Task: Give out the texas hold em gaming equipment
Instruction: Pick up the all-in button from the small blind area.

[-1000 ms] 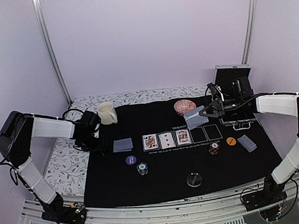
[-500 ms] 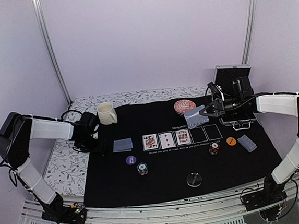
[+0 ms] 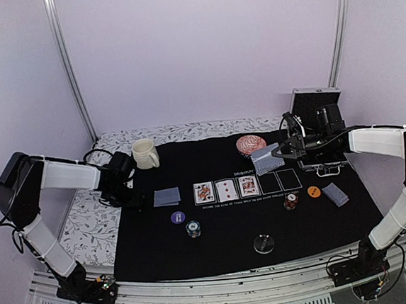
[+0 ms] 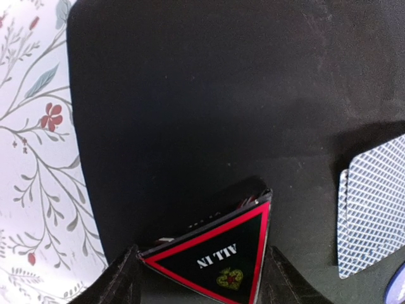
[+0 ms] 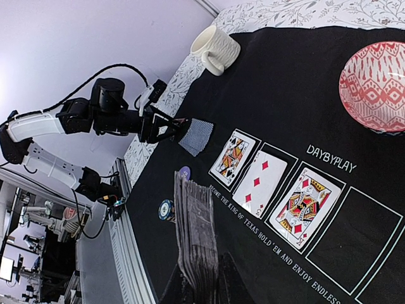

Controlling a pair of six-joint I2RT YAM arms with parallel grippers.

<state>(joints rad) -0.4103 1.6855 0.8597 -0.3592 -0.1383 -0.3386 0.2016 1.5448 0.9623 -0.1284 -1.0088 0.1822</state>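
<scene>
From its base at the near left, the left arm (image 3: 63,175) is being held up to a raised elbow, with the forearm stretched rightward and downward. The left gripper (image 4: 202,283) is being held low over the left edge of the black mat (image 3: 232,245). In the left wrist view the triangle (image 4: 215,253), black with a red edge and lettered ALL IN, is being framed between the two fingers (image 4: 120,282). Its sides lie just beside or against them. Whether the jaws are actually pinching it cannot be told. Face-down cards (image 4: 373,209) are being shown on the mat to its right, apart from it.

The right arm (image 3: 380,140) is being held in a mirrored pose, up from the near right base to a raised elbow, with the forearm stretched leftward over the mat's far right. The right gripper (image 3: 280,152) is closed on a deck (image 3: 264,159). The deck is being held above the mat, seen edge-on in the right wrist view, just nearer than the bowl (image 3: 251,145).

On the mat between the arms, a clear disc (image 3: 264,244) is lying nearest. Beyond it are a chip stack (image 3: 192,228) and a purple disc (image 3: 178,217) on the left. A second stack (image 3: 290,201), an orange disc (image 3: 314,192) and more face-down cards (image 3: 335,194) are on the right. Three face-up cards (image 3: 225,189) are being displayed in a row farther on. A mug (image 3: 145,153) is standing at the far left edge.
</scene>
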